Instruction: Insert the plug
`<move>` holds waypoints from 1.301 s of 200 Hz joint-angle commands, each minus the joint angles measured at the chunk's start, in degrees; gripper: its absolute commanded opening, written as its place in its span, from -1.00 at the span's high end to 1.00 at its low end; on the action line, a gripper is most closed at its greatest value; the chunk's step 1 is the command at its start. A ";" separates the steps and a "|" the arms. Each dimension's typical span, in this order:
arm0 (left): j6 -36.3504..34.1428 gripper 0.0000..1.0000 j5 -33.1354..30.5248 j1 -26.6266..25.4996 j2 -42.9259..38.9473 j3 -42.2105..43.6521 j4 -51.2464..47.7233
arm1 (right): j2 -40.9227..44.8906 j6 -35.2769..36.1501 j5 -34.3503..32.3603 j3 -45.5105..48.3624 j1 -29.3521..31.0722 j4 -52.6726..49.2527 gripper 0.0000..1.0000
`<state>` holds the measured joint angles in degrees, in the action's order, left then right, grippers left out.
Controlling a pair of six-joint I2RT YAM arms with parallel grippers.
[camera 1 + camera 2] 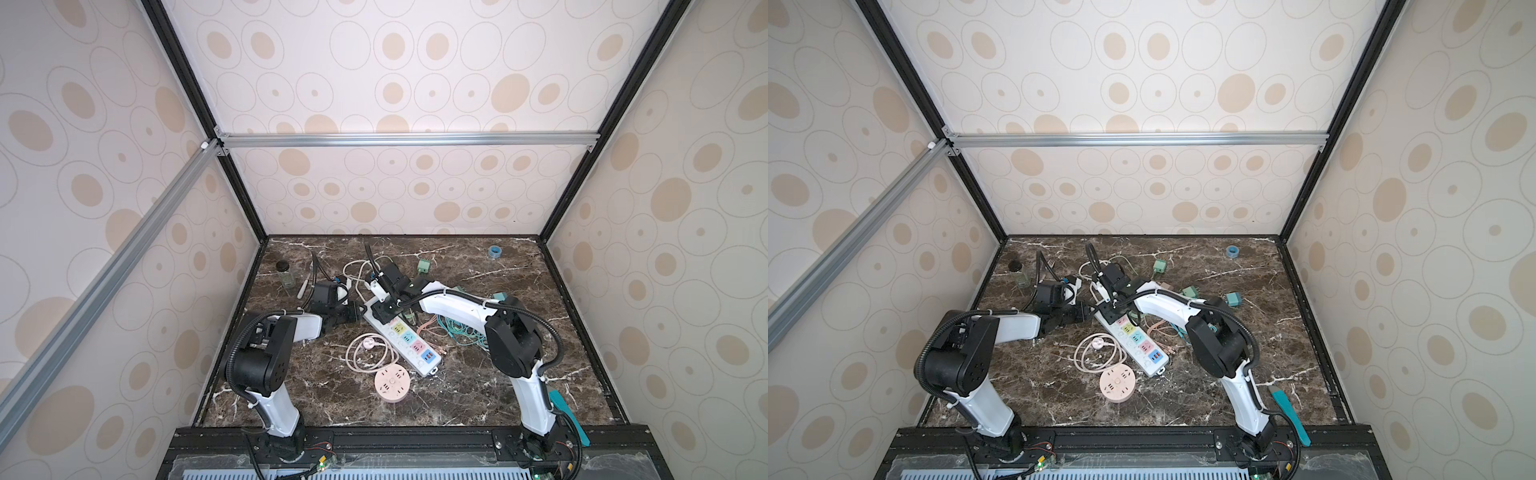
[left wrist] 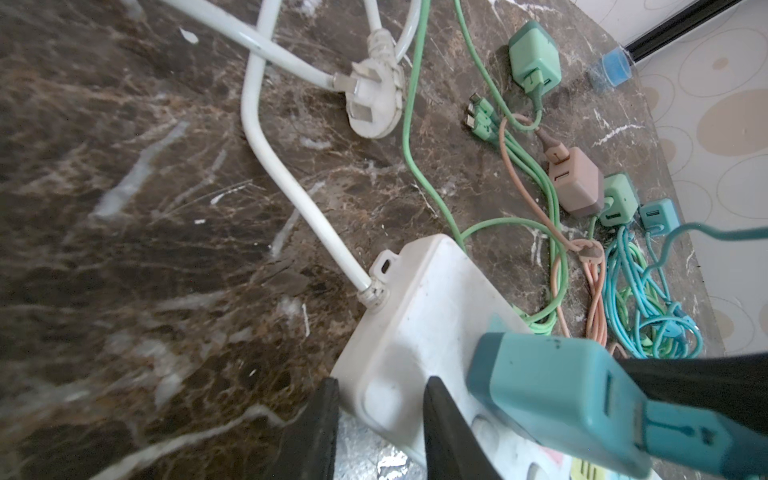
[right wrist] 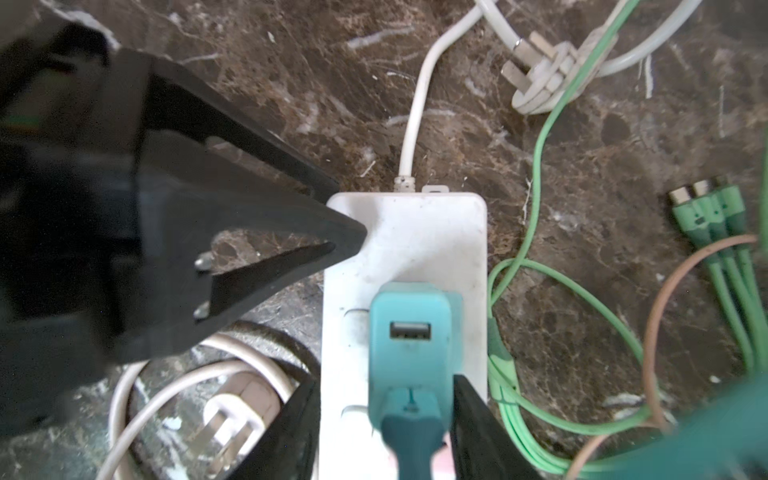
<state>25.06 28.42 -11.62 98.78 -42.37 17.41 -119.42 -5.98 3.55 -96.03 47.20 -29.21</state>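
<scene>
Plug [image 3: 409, 345]: teal, seated on the strip [image 3: 415, 237] near the end where the cord [image 3: 409, 137] enters; strip flat on the table [image 3: 582, 145].

Right end effector [image 3: 384, 384]: jaws set apart astride the plug, a gap showing on one side; nothing gripped.

Left end effector [image 2: 382, 382]: partly open, one finger on the strip's top, the other beside its edge; nothing clamped, strip judged pinned.

Step judged: release after insertion. The right arm is best lifted straight off, with the cable [image 3: 413, 449] not dragged and the strip held down meanwhile. Seating depth cannot be told.

Prongs hidden, judged pointing down into the strip; USB face turned up. Long axis judged upright, square to the strip's top.
</scene>
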 commanded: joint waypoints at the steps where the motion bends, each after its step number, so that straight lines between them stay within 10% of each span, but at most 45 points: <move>1: -0.15 0.27 0.38 0.37 -1.82 -1.64 -0.89 | 5.94 -0.76 2.89 3.07 0.28 -2.19 -0.21; 132: 0.60 -0.14 -3.43 0.65 -12.52 2.14 -4.52 | 40.48 -5.06 2.09 35.50 -5.54 -2.80 -0.26; 260: -0.77 -0.52 -9.44 0.67 -38.71 4.21 -23.98 | 41.90 -9.00 -3.36 40.46 -24.72 3.18 -0.27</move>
<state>26.02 20.71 -11.38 62.11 -36.62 0.19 -76.86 -13.04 2.55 -56.64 24.69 -27.79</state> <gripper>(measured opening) 0.755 0.635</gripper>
